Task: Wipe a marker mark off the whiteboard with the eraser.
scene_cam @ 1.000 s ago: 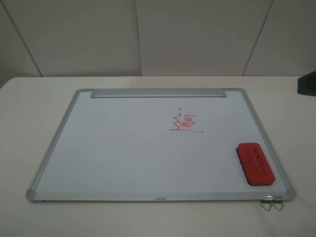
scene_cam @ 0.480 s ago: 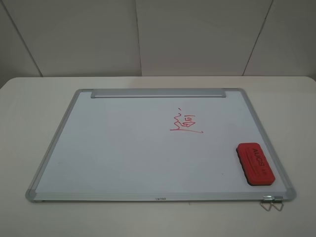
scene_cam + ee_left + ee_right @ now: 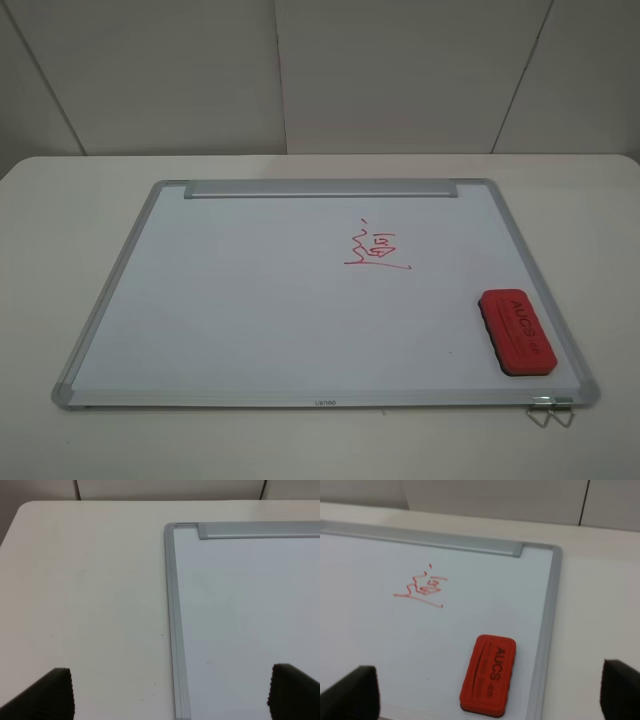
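A: Exterior high view first — what lies on the pale, matte table [image 3: 60,200]?

B: A large rectangular whiteboard [image 3: 250,300] with a smooth, faintly glossy face, a silver-grey metal frame, rounded corners and a grey strip along its far long edge. A small metal wire clip [image 3: 552,410] sticks out at the near right corner.

A: And the writing?

B: One red marker character [image 3: 375,248], boxy and dense, with a long underline, sits right of the board's centre. I see no thinner cross-stroked mark on the board.

A: The eraser?

B: A small red block eraser [image 3: 516,331] with rounded ends, dark printed lettering on top and a dark base, flat on the board near its right frame, toward the near right corner, well apart from the character.

A: Where are the grippers?

B: Neither shows from above. In its wrist view the right gripper [image 3: 490,695] has its dark fingers spread wide, the eraser [image 3: 488,674] between them but apart — untouched. The left gripper [image 3: 170,692] is likewise spread, straddling the board's left frame [image 3: 172,605], holding nothing.
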Controlling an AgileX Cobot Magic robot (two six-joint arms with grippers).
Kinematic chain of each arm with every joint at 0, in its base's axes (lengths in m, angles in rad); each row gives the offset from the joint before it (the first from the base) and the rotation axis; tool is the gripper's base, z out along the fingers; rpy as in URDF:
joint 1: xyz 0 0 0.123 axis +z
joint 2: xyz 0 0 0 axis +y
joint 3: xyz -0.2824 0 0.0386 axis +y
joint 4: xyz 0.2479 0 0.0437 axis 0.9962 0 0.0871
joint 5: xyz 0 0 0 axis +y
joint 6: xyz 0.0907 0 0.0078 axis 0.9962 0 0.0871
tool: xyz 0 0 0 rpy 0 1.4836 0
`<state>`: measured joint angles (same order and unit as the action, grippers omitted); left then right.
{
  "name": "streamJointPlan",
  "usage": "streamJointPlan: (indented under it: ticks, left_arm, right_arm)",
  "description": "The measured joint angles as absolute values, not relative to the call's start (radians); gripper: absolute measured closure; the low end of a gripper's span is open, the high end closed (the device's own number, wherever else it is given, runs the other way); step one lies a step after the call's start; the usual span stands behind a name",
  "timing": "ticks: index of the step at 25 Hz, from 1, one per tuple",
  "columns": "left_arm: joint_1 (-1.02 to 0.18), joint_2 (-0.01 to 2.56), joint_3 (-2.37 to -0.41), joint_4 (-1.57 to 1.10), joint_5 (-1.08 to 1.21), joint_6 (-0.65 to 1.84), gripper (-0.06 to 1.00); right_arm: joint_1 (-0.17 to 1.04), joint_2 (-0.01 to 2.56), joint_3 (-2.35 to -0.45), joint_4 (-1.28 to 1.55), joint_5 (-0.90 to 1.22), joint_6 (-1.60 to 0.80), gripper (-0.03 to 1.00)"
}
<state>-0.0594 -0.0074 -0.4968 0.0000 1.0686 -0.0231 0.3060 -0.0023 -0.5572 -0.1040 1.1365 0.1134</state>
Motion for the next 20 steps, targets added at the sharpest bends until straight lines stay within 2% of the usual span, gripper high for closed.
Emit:
streamJointPlan:
  ticks: [9, 20]
  left_arm:
    - [-0.059, -0.007, -0.497, 0.000, 1.069, -0.023, 0.17]
    - [-0.059, -0.007, -0.497, 0.000, 1.069, -0.023, 0.17]
  right_arm:
    - [0.300, -0.002, -0.518, -0.077, 1.064, 0.097, 0.18]
    - [0.073, -0.002, -0.518, -0.076, 1.062, 0.097, 0.18]
